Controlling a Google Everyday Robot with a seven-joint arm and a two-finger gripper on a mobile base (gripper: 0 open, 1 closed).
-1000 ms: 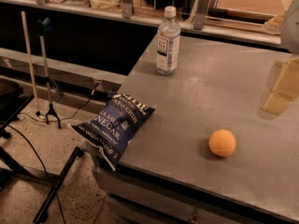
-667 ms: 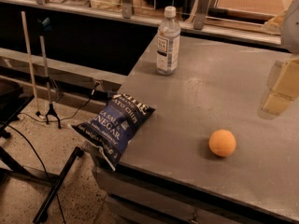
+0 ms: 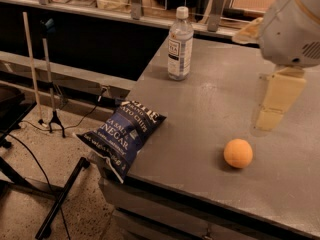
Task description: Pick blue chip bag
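Observation:
The blue chip bag (image 3: 121,135) is dark navy foil with white lettering. It lies flat at the near left corner of the grey table (image 3: 210,104), with its lower end hanging over the edge. My gripper (image 3: 270,117) hangs cream-coloured under the white arm housing (image 3: 294,26) at the right. It is above the table, well to the right of the bag and just up and right of the orange ball (image 3: 238,153). It holds nothing that I can see.
A clear water bottle (image 3: 180,44) stands upright at the table's far left side. A shelf with glass panels (image 3: 150,4) runs behind the table. Left of the table, the floor holds stand legs and cables (image 3: 50,114).
My gripper and the arm housing have moved left, further over the table. The bag, ball and bottle have not moved.

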